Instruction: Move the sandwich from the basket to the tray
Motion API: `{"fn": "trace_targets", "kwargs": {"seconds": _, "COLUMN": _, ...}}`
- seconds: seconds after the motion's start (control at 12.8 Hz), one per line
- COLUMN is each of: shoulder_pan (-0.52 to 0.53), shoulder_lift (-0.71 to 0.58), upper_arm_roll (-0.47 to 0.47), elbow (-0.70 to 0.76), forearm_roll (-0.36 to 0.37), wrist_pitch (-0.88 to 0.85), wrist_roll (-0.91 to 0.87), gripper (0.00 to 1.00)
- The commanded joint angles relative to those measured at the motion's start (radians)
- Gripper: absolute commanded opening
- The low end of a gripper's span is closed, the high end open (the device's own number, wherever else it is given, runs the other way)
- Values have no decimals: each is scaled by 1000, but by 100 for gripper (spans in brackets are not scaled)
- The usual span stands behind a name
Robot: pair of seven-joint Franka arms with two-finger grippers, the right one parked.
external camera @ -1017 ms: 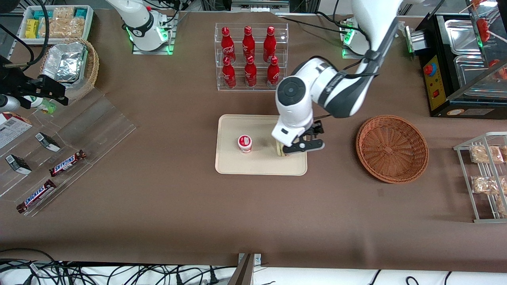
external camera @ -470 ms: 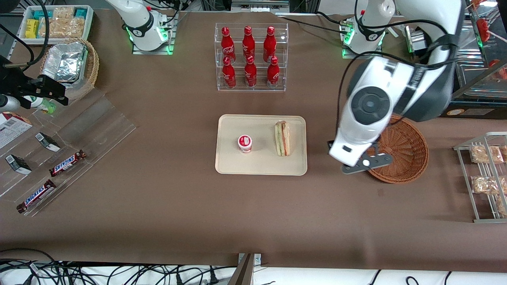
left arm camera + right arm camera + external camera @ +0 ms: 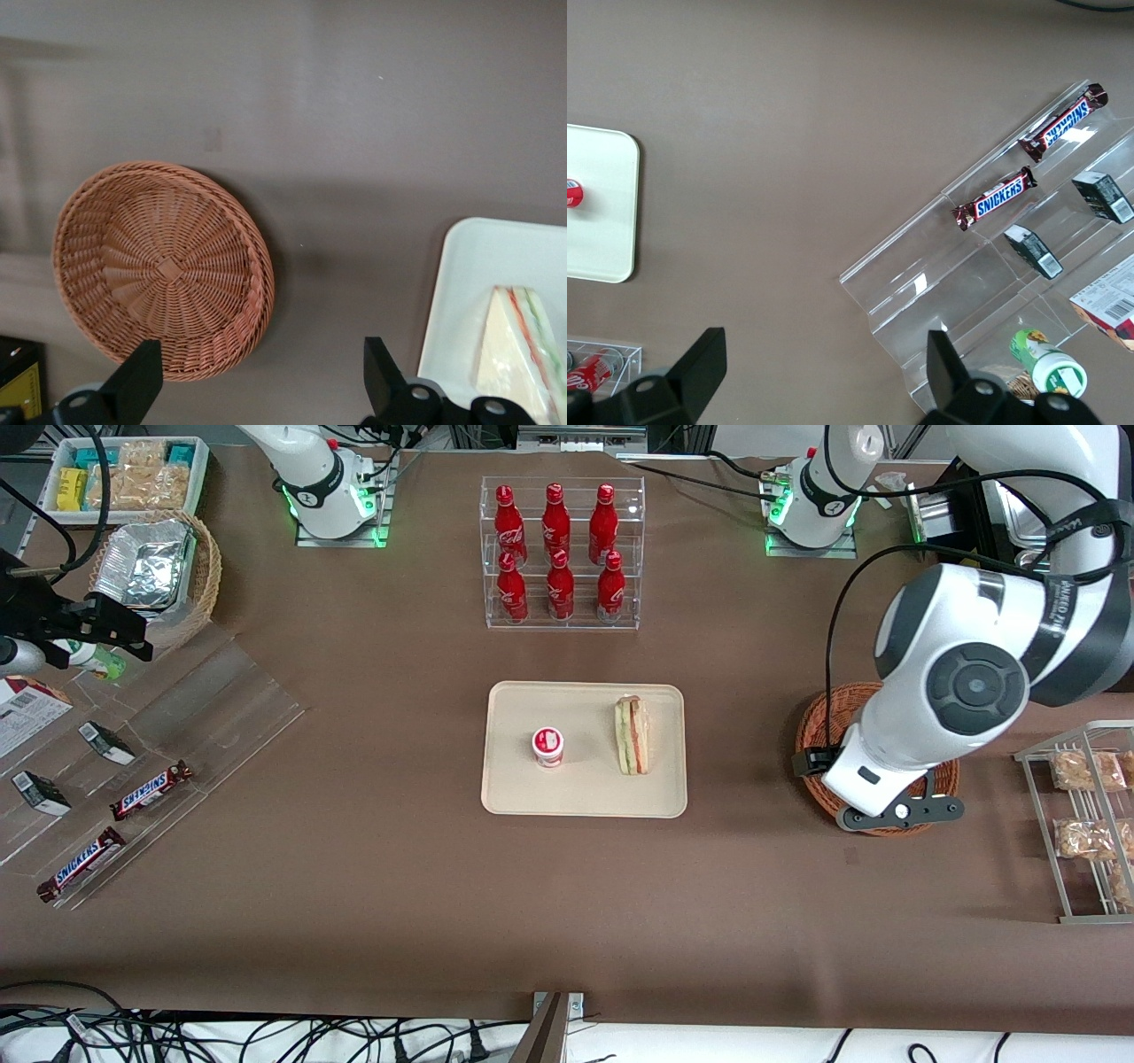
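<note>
At the centre of the front view a flat beige tray [image 3: 585, 797] with rounded corners and a low rim lies on the brown table [image 3: 354, 886]; on its left half stands a small round cup with a red and white lid [image 3: 547, 746]; on its right half lies the sandwich [image 3: 632, 735], a clear-wrapped wedge of pale bread with red and green layers, its long axis running from upper to lower frame; it rests on the tray, so the placing looks done. Well to the right sits the round reddish-brown woven basket [image 3: 828, 708], shallow and ribbed, nothing in it in the wrist view [image 3: 164, 266]. Over the basket in the front view hangs the working arm's pincer [image 3: 899, 813]; its black fingers [image 3: 133, 381] stand wide apart with nothing between them. The sandwich lies well apart from the pincer, toward the centre of the frame; any return would mean crossing bare table leftward.
</note>
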Motion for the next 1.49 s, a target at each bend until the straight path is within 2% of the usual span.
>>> {"fn": "trace_targets", "kwargs": {"seconds": 0.0, "shoulder_pan": 92, "shoulder_lift": -22, "upper_arm_roll": -12, "elbow": 6, "forearm_roll": -79, "wrist_pitch": -22, "wrist_roll": 182, "gripper": 100}}
{"fn": "trace_targets", "kwargs": {"seconds": 0.23, "shoulder_pan": 138, "shoulder_lift": -27, "upper_arm_roll": -12, "elbow": 6, "forearm_roll": -91, "wrist_pitch": -22, "wrist_roll": 268, "gripper": 100}}
{"fn": "trace_targets", "kwargs": {"seconds": 0.31, "shoulder_pan": 133, "shoulder_lift": -27, "upper_arm_roll": 3, "elbow": 6, "forearm_roll": -120, "wrist_pitch": -22, "wrist_roll": 292, "gripper": 100}}
{"fn": "trace_targets", "kwargs": {"seconds": 0.55, "shoulder_pan": 83, "shoulder_lift": -30, "upper_arm_roll": 130, "elbow": 8, "forearm_roll": -205, "wrist_pitch": -22, "wrist_roll": 378, "gripper": 100}}
{"fn": "trace_targets", "kwargs": {"seconds": 0.94, "shoulder_pan": 83, "shoulder_lift": -55, "upper_arm_roll": 141, "elbow": 49, "forearm_roll": -188, "wrist_pitch": -35, "wrist_roll": 386, "gripper": 100}}
{"fn": "trace_targets", "kwargs": {"seconds": 1.25, "shoulder_pan": 80, "shoulder_lift": -70, "upper_arm_roll": 126, "elbow": 74, "forearm_roll": -83, "wrist_pitch": -62, "wrist_roll": 385, "gripper": 100}}
{"fn": "trace_targets", "kwargs": {"seconds": 1.41, "shoulder_pan": 84, "shoulder_lift": -70, "upper_arm_roll": 125, "elbow": 74, "forearm_roll": -78, "wrist_pitch": -69, "wrist_roll": 386, "gripper": 100}}
